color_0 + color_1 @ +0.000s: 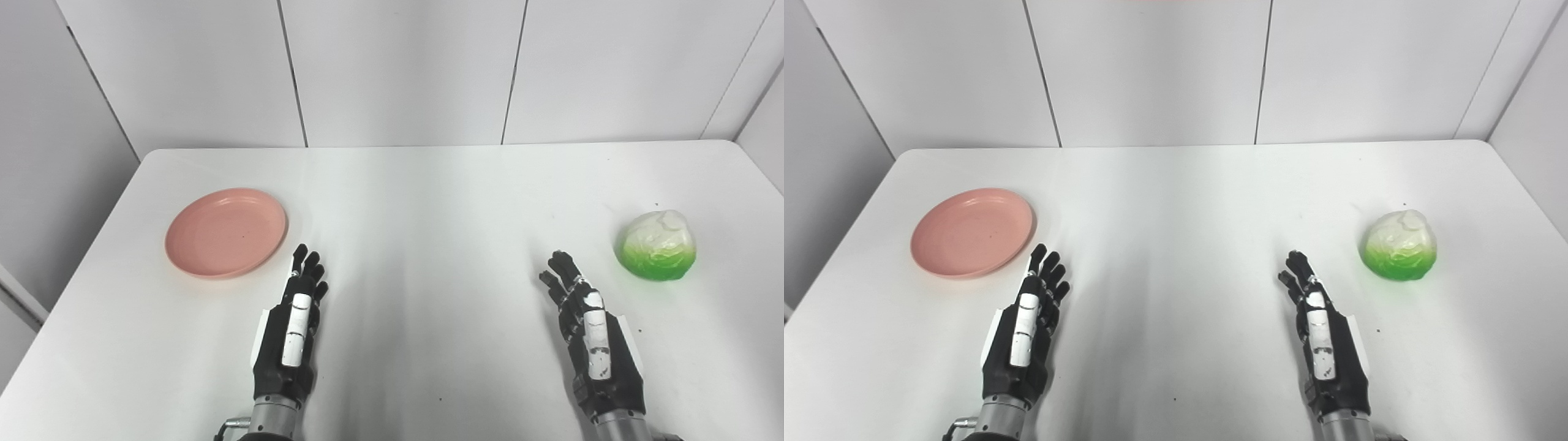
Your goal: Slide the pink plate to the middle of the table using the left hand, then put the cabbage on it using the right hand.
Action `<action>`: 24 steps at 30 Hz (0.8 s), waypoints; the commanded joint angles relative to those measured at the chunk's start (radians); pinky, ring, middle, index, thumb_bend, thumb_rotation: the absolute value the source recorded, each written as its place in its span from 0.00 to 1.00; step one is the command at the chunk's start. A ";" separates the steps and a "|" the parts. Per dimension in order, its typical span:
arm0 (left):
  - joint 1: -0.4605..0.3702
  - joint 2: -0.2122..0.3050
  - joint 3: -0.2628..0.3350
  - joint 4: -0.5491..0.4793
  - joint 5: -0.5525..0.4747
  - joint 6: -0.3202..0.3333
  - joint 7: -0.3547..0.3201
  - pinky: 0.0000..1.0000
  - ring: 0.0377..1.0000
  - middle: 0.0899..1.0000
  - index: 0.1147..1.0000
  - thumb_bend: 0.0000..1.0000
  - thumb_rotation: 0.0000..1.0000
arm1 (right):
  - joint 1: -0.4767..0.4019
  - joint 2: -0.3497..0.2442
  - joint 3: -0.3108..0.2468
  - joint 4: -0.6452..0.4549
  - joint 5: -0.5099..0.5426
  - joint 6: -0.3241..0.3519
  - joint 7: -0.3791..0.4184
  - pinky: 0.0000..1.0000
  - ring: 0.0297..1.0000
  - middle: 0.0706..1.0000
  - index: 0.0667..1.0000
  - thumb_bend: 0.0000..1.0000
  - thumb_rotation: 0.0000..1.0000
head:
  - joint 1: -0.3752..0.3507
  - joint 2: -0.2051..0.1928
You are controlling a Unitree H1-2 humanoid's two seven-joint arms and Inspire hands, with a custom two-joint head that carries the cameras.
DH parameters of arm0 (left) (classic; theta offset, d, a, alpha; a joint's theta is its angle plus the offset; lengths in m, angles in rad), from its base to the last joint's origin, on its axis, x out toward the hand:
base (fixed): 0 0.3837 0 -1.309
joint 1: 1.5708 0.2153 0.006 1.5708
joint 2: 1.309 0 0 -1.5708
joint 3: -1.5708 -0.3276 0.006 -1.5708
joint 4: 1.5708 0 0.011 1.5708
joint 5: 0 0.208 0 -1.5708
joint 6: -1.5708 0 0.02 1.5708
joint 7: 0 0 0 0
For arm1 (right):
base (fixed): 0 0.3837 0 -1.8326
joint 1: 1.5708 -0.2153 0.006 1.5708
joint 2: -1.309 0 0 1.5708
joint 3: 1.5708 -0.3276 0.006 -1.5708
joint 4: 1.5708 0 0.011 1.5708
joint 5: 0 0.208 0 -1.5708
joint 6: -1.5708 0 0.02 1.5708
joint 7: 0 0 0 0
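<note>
The pink plate (225,232) lies empty on the left part of the white table (416,202). The cabbage (658,245), white on top and green below, sits at the right side of the table. My left hand (294,327) is open and empty, fingers stretched forward, just to the right of and nearer than the plate, not touching it. My right hand (587,334) is open and empty, to the left of and nearer than the cabbage, apart from it.
White wall panels (398,67) stand behind the table's far edge. The table's left edge runs close to the plate, and its right edge is near the cabbage.
</note>
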 commanded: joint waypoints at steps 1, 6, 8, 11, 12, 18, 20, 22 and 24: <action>0.094 -0.010 0.007 -0.025 -0.014 -0.023 -0.012 1.00 1.00 1.00 1.00 0.84 0.86 | 0.059 -0.001 0.002 -0.028 0.012 -0.040 0.008 1.00 0.92 0.94 0.90 0.89 1.00 | 0.001 0.001; 0.087 -0.011 0.014 0.003 0.008 -0.031 -0.003 1.00 1.00 1.00 1.00 0.84 0.87 | 0.058 0.003 0.005 -0.022 0.008 -0.047 0.006 1.00 0.92 0.94 0.90 0.89 1.00 | -0.004 -0.006; 0.085 -0.012 0.017 0.014 0.009 -0.046 -0.005 1.00 1.00 1.00 1.00 0.85 0.86 | 0.057 0.003 0.006 -0.019 0.007 -0.052 0.008 1.00 0.91 0.94 0.90 0.89 1.00 | -0.005 -0.006; 0.084 -0.015 0.019 0.024 0.010 -0.063 -0.006 1.00 1.00 1.00 1.00 0.85 0.86 | 0.057 -0.001 0.006 -0.013 0.012 -0.058 0.013 1.00 0.92 0.94 0.91 0.89 1.00 | -0.003 -0.010; 0.085 -0.016 0.019 0.026 0.011 -0.065 -0.006 1.00 1.00 1.00 1.00 0.85 0.86 | 0.057 -0.002 0.005 -0.012 0.013 -0.059 0.014 1.00 0.92 0.94 0.91 0.89 1.00 | -0.003 -0.011; 0.088 -0.017 0.010 0.025 0.026 -0.077 -0.003 1.00 1.00 1.00 1.00 0.85 0.86 | 0.062 -0.006 0.002 -0.014 0.024 -0.055 0.018 1.00 0.92 0.94 0.91 0.89 1.00 | 0.007 -0.016; 0.090 -0.020 0.006 0.029 0.034 -0.082 -0.001 1.00 1.00 1.00 1.00 0.85 0.87 | 0.063 -0.010 -0.001 -0.007 0.028 -0.060 0.021 1.00 0.92 0.94 0.91 0.88 1.00 | 0.032 -0.034; 0.093 -0.028 0.000 0.040 0.053 -0.096 0.005 1.00 1.00 1.00 1.00 0.85 0.87 | 0.064 -0.020 -0.005 0.007 0.035 -0.072 0.030 1.00 0.93 0.95 0.91 0.88 1.00 | 0.066 -0.056; 0.095 -0.040 -0.007 0.062 0.066 -0.118 0.010 1.00 1.00 1.00 1.00 0.85 0.87 | 0.066 -0.032 -0.014 0.025 0.045 -0.087 0.043 1.00 0.93 0.95 0.92 0.88 1.00 | 0.125 -0.097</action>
